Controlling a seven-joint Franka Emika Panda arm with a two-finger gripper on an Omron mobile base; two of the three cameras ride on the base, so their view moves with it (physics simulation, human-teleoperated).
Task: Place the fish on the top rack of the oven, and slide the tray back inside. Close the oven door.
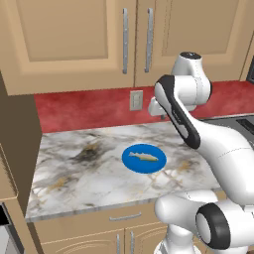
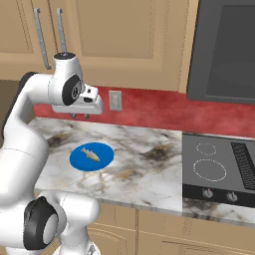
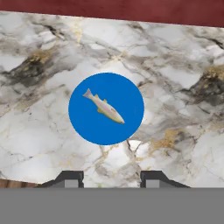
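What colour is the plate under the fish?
Solid bright blue plate, plain, under the fish; the hand view shows it best.

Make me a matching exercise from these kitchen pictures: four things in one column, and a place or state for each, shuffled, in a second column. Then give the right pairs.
Column one:
1. fish
2. blue plate
3. gripper
4. wall outlet

Column two:
A. set in the red backsplash
B. lying on the plate
C. raised above the counter, jaws apart, holding nothing
D. resting on the marble counter

Pairs: 1-B, 2-D, 3-C, 4-A
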